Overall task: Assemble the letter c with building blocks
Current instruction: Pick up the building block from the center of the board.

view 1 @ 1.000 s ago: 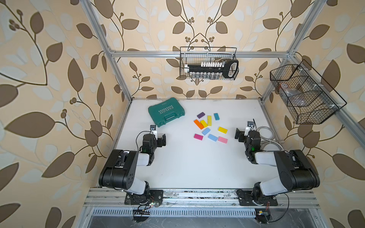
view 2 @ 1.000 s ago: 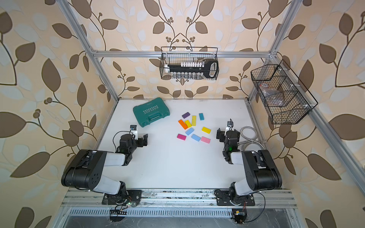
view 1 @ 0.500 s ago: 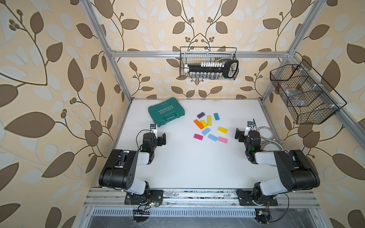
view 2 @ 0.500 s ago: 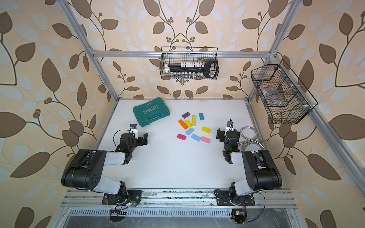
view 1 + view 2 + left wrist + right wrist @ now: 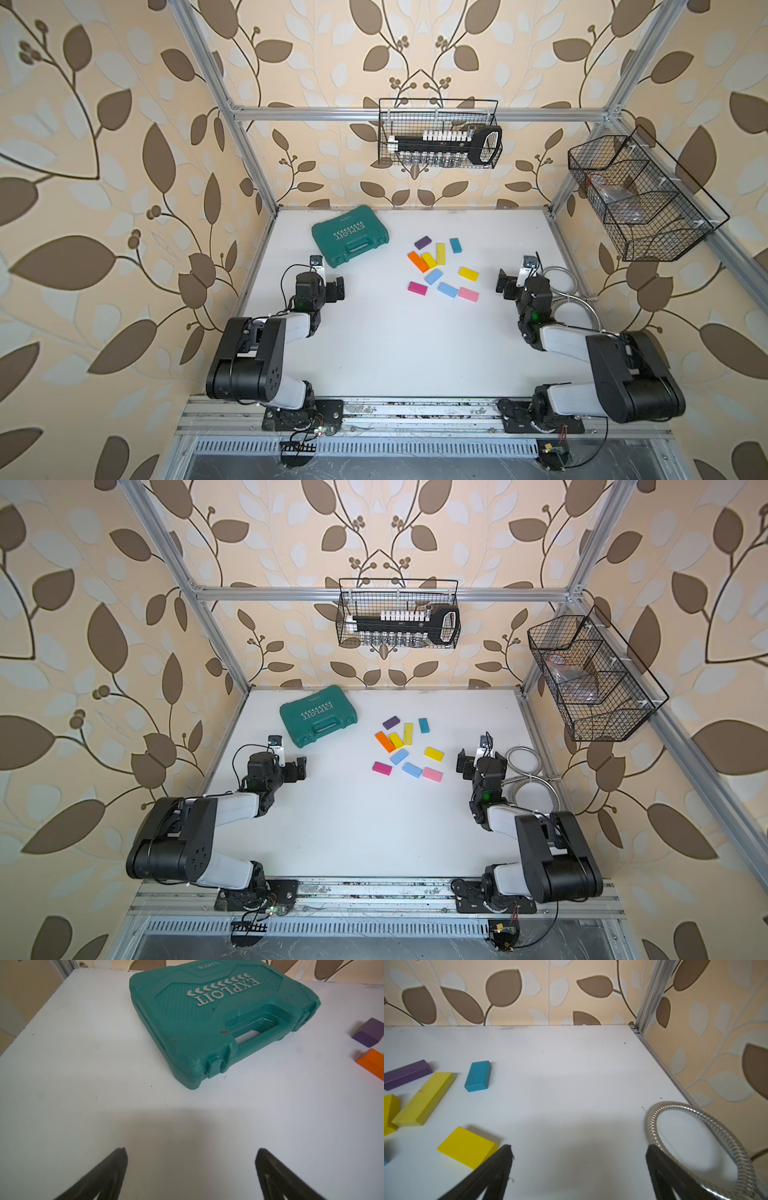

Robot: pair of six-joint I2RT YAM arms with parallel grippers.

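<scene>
The building blocks lie loose on the white table [image 5: 395,345], right of centre in both top views. They are a purple [image 5: 423,242], a teal [image 5: 456,245], an orange [image 5: 417,262], three yellow [image 5: 440,254], two light blue [image 5: 447,289], a magenta [image 5: 417,288] and a pink one [image 5: 468,294]. My left gripper [image 5: 335,289] is moving low at the table's left, open and empty [image 5: 191,1150], well left of the blocks. My right gripper [image 5: 508,285] is moving at the right, open and empty [image 5: 579,1147]. A yellow block [image 5: 466,1147] lies just beside one of its fingers.
A green plastic case [image 5: 350,240] lies at the back left, just ahead of the left gripper [image 5: 218,1016]. A coiled metal hose [image 5: 561,286] lies by the right gripper at the table's right edge. Wire baskets hang on the back wall [image 5: 440,133] and the right wall [image 5: 636,195].
</scene>
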